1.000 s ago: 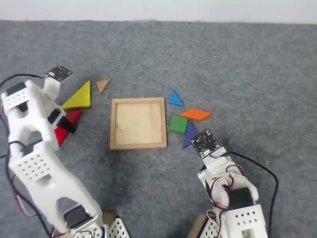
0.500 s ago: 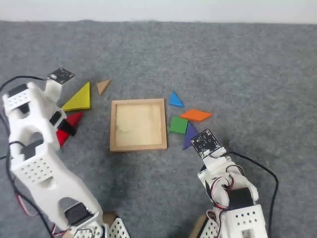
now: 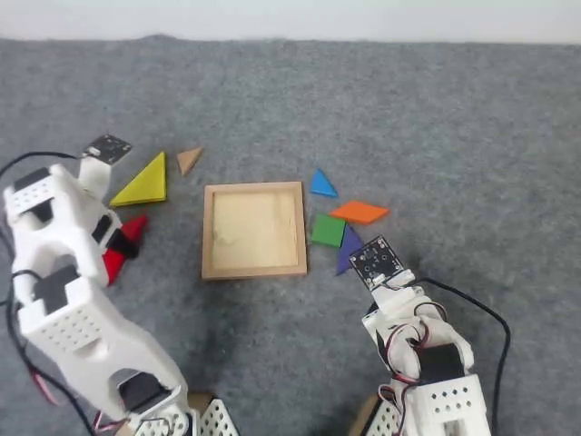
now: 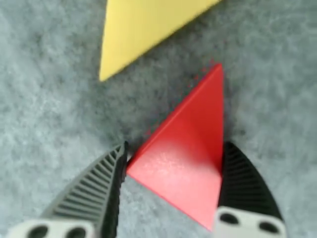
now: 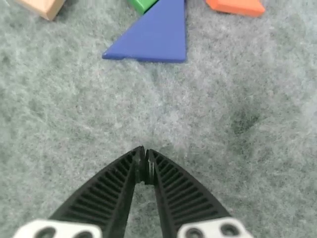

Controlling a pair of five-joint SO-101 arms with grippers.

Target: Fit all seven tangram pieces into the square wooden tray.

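1. While none of the seven pieces lies in the wooden tray yet, the left gripper is closed on the red triangle. One ribbed finger presses against each of two of its edges.
2. That red triangle is on the grey felt to the left of the tray and well apart from it. It is just nearer than the yellow triangle and does not touch it. A tan triangle lies farther off, to the right of the yellow one.
3. The right gripper has its tips pressed together with nothing between them. It hangs over bare felt just nearer than the dark blue triangle.
4. The green square, orange parallelogram and small blue triangle cluster with the dark blue triangle just right of the tray.
5. Judging by looks, the red triangle is a thin, stiff, light slab of painted wood. It should not bend or crush, and its weight should be no trouble.
6. The risk is probably slip. The painted edges look smooth, and two edges that converge toward a point tend to squeeze the piece out of a pinch.
7. A hold across the broad part of the triangle, where the fingers now sit, looks safer than one near the sharp tip.
8. Because the tray has a raised rim, the piece likely has to be carried over it and set down flat, with its square corner going into a tray corner.
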